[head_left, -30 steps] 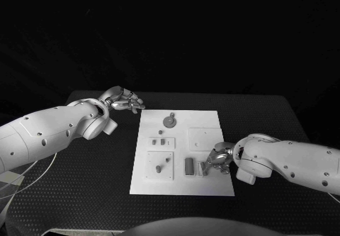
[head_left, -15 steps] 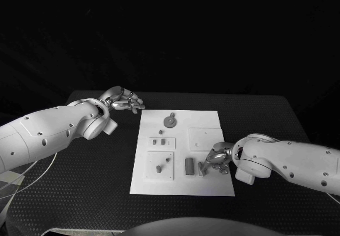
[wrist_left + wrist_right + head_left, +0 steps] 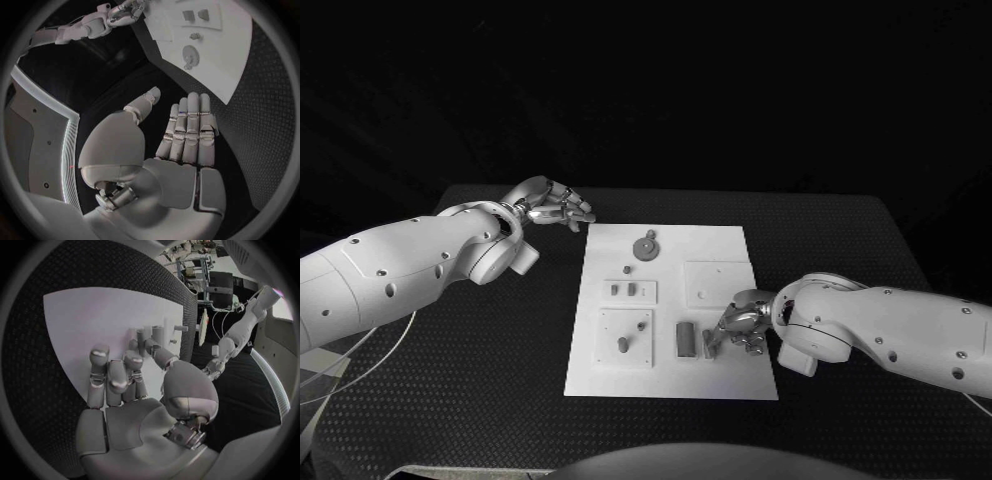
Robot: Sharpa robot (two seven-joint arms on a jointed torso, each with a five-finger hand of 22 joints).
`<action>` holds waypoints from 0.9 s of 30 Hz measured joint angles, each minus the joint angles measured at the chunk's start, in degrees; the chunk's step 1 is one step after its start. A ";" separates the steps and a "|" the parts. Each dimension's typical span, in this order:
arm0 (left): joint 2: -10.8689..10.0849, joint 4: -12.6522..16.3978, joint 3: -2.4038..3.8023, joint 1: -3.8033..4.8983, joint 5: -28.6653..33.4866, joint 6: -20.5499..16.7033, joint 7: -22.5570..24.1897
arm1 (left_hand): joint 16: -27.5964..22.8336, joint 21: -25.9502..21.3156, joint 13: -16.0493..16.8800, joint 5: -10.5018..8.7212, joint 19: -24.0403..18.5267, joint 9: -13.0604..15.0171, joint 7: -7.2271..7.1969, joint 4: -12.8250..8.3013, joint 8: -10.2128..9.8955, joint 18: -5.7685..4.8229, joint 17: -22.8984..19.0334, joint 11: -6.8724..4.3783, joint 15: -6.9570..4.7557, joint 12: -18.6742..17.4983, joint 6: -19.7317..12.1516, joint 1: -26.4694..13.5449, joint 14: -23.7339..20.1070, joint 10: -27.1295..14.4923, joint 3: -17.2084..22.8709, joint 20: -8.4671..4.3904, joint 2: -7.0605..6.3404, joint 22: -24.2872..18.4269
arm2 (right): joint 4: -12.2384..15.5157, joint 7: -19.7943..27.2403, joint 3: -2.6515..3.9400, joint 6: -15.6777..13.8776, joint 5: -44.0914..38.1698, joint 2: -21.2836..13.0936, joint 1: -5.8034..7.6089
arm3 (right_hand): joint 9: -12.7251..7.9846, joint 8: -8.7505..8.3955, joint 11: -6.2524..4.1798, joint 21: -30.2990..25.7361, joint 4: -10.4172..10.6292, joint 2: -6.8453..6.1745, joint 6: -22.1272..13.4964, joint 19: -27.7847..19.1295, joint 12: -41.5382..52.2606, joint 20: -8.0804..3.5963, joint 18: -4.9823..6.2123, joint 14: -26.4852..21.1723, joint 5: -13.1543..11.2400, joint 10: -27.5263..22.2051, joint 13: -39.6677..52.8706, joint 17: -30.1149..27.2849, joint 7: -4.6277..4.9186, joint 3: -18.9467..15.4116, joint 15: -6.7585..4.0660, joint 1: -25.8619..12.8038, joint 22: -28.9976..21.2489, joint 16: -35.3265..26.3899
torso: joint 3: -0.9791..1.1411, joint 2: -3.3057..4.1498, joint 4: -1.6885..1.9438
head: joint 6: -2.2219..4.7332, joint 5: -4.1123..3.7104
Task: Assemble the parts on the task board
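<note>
right hand (image 3: 741, 328) at the near right part of the white board (image 3: 733, 385), fingers bent down over a small upright piece (image 3: 710, 346) just beside the dark rectangular block (image 3: 685, 338). compared with a second ago the hand has crept slightly toward the board's middle and the piece under it reads a little more upright and closer to the block; change is small. cannot tell from the head view or the right wrist view whether the fingers (image 3: 119, 385) actually pinch the piece or only touch it; the thumb points toward a row of pale pieces (image 3: 150, 333) on the board.

left hand (image 3: 554, 207) unchanged, hovering off the board's far left corner over the black table (image 3: 516, 330), fingers straight and together, thumb apart, holding nothing.

other pieces unmoved: round disc (image 3: 646, 245) at the far end, two small pegs (image 3: 629, 289) mid-board, two pegs (image 3: 623, 344) on the near left plate.

judgement: the step in hand looks like nudging or seating the piece next to the block; most of the assembly is not yet done
</note>
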 measured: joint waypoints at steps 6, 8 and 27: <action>0.00 0.00 0.00 0.00 0.00 0.02 -0.03 | 0.00 0.00 0.03 0.00 0.00 0.00 0.00 0.00 0.00 0.00 0.03 -0.03 0.00 0.00 0.00 0.00 0.00 -0.03 0.00 0.00 0.00 0.00 | -0.17 0.06 0.00 -0.01 -0.06 0.19 0.01 | -0.04 0.08 0.00 0.00 0.17 -0.23 0.26 0.01 0.00 0.01 0.01 0.09 0.00 0.00 0.00 0.03 0.06 0.16 0.09 -0.23 0.00 0.00 | 0.01 0.00 -0.02 | 0.04 -0.05; 0.00 0.01 0.00 0.00 0.00 0.02 -0.03 | 0.00 0.00 0.03 0.00 0.00 0.00 0.00 0.00 0.00 0.00 0.03 -0.03 0.02 0.00 0.00 0.00 0.02 -0.03 0.00 0.00 0.00 0.00 | -0.28 0.07 0.01 -0.03 -0.17 0.37 0.03 | -0.04 0.09 0.00 0.00 0.17 -0.41 0.35 0.23 0.00 -0.03 0.02 0.11 0.00 0.00 0.00 0.03 -0.01 0.16 0.09 -0.41 0.00 0.00 | 0.01 0.00 -0.03 | 0.05 -0.05; -0.13 0.01 0.00 0.00 -0.05 0.02 -0.04 | 0.00 0.00 0.02 0.00 0.00 0.00 0.00 0.00 0.00 0.00 0.08 -0.03 0.20 0.00 0.00 0.00 0.20 -0.03 0.00 0.00 0.00 0.00 | 1.84 1.39 0.00 0.28 -6.60 -1.63 -0.07 | -0.31 -0.07 0.00 -0.36 4.74 -8.16 0.46 0.98 0.05 -0.54 0.02 0.44 -0.01 0.00 -0.08 0.26 -0.12 2.52 -0.02 -1.49 -0.07 0.00 | 0.04 0.02 -0.02 | 0.02 -0.05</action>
